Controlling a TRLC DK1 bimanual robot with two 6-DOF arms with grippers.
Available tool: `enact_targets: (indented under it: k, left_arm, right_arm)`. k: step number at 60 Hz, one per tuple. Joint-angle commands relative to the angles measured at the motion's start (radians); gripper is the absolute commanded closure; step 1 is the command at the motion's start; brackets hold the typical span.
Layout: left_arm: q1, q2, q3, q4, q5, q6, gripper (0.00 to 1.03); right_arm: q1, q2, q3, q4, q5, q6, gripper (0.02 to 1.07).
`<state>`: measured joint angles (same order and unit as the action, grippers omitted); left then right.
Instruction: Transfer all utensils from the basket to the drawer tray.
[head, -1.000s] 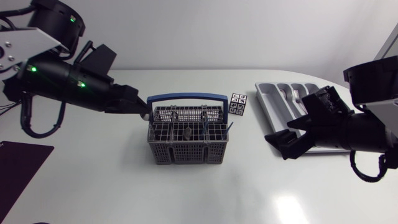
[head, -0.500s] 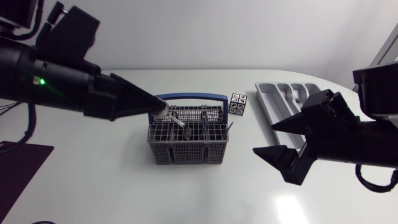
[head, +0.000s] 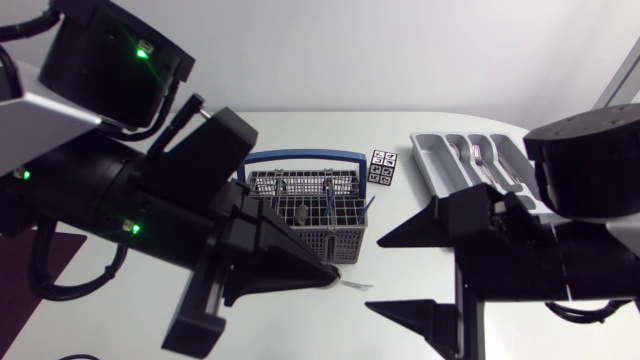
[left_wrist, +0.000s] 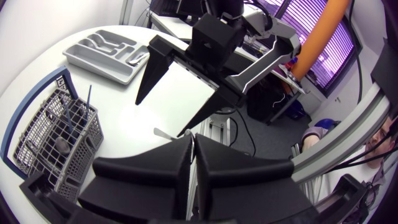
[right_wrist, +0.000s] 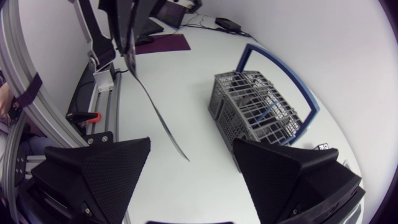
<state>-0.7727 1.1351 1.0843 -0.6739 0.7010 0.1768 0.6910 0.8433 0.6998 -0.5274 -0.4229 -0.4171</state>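
Pinching a long thin utensil (right_wrist: 155, 109) that juts ahead, the left hand (left_wrist: 193, 142) hovers beside the basket (head: 350, 235); right hand (right_wrist: 191, 142) spread

Silver utensil (right_wrist: 158, 118) hangs in left hand (left_wrist: 193, 138); grey basket (head: 348, 240) holds more, tray (head: 425, 160) forks (head: 478, 152).

No words, numbers or brand marks can be read anywhere on the table, and the only sign is a set of black-and-white square marker patterns on the faces of the small cube (head: 382, 167) standing between the basket (head: 300, 156) and the tray (head: 430, 160).
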Motion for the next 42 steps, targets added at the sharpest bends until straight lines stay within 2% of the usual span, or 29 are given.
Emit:
enact_targets:
  k: [1, 7, 11, 12, 13, 15, 20, 29, 36, 39, 41, 42]
  left_arm:
    - [-0.02, 0.018, -0.024, 0.002, 0.023, 0.03, 1.0]
    - [-0.02, 0.028, -0.014, 0.002, 0.046, 0.032, 1.0]
    - [-0.022, 0.032, -0.009, 0.002, 0.045, 0.032, 1.0]
    - [-0.022, 0.032, -0.009, 0.002, 0.045, 0.032, 1.0]
    - [-0.022, 0.034, -0.009, 0.002, 0.045, 0.033, 1.0]
    - [-0.022, 0.035, -0.009, 0.002, 0.045, 0.036, 1.0]
    - [-0.022, 0.038, -0.012, 0.002, 0.045, 0.039, 1.0]
    - [-0.022, 0.04, -0.012, 0.002, 0.045, 0.046, 1.0]
    - [-0.022, 0.04, -0.011, 0.002, 0.045, 0.046, 1.0]
    - [-0.019, 0.04, -0.009, 0.002, 0.045, 0.046, 1.0]
    - [-0.014, 0.04, -0.007, 0.002, 0.045, 0.046, 0.98]
    - [-0.011, 0.038, -0.006, 0.002, 0.045, 0.046, 0.93]
  right_arm:
    - [0.048, 0.02, -0.031, 0.01, -0.007, -0.026, 0.23]
    - [0.091, 0.028, -0.034, 0.012, -0.007, -0.042, 0.37]
    - [0.114, 0.03, -0.033, 0.015, -0.005, -0.046, 0.54]
    - [0.114, 0.03, -0.033, 0.015, -0.005, -0.046, 0.55]
    - [0.117, 0.031, -0.031, 0.015, -0.005, -0.049, 0.63]
    - [0.12, 0.031, -0.031, 0.018, -0.005, -0.051, 0.71]
    - [0.127, 0.031, -0.029, 0.027, -0.005, -0.051, 0.86]
    - [0.127, 0.042, -0.028, 0.029, -0.008, -0.048, 0.91]
    - [0.125, 0.042, -0.028, 0.032, -0.008, -0.042, 1.02]
    - [0.125, 0.04, -0.028, 0.029, -0.008, -0.038, 1.02]
    - [0.125, 0.04, -0.028, 0.023, -0.008, -0.038, 1.02]
    - [0.125, 0.04, -0.029, 0.021, -0.008, -0.038, 1.02]
